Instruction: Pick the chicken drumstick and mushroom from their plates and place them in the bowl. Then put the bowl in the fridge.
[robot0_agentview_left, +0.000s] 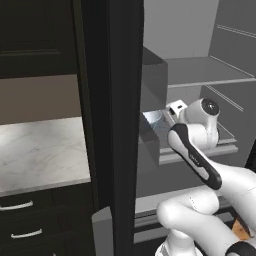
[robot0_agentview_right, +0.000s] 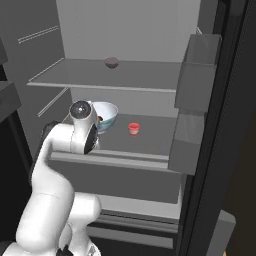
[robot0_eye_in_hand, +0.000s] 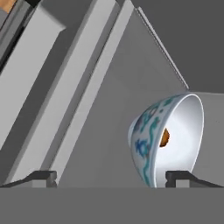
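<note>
The bowl (robot0_agentview_right: 108, 114), white with a blue-grey pattern outside, stands on the middle shelf of the open fridge (robot0_agentview_right: 150, 137). The left base view shows the bowl (robot0_agentview_left: 152, 119) just past the door edge. In the hand view the bowl (robot0_eye_in_hand: 168, 138) lies close ahead and to the right, and a reddish-brown bit of the chicken drumstick (robot0_eye_in_hand: 164, 138) shows inside it. My gripper (robot0_eye_in_hand: 110, 178) is open, its fingertips (robot0_eye_in_hand: 43, 177) wide apart with nothing between them, and the right tip stands at the bowl's rim. The mushroom is hidden. The plates are out of view.
A small red cup (robot0_agentview_right: 133, 128) sits on the same shelf right of the bowl. A dark round thing (robot0_agentview_right: 111, 62) lies on the upper shelf. Door bins (robot0_agentview_right: 196, 100) jut in at the right. The black fridge door (robot0_agentview_left: 120, 130) separates the marble counter (robot0_agentview_left: 40, 150) from the interior.
</note>
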